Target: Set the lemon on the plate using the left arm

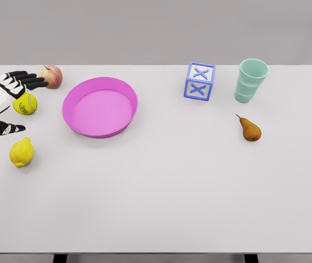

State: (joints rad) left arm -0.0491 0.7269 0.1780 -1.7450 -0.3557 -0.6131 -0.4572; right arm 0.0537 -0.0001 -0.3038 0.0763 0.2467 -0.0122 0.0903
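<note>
A yellow lemon (21, 153) lies on the white table near the left edge. The pink plate (123, 93) sits to its upper right, with nothing on it. My left hand (13, 104) comes in from the left edge, hovering above and just behind the lemon, apart from it. Its fingers (27, 80) are spread and hold nothing; the thumb (5, 129) points right, a little above the lemon.
A yellow-green tennis ball (25, 103) lies right under the left hand's fingers. A red apple (51, 76) is behind it. Further right stand a blue-and-white X block (200, 81) and a mint cup (250, 80), with a brown pear (249, 129) in front.
</note>
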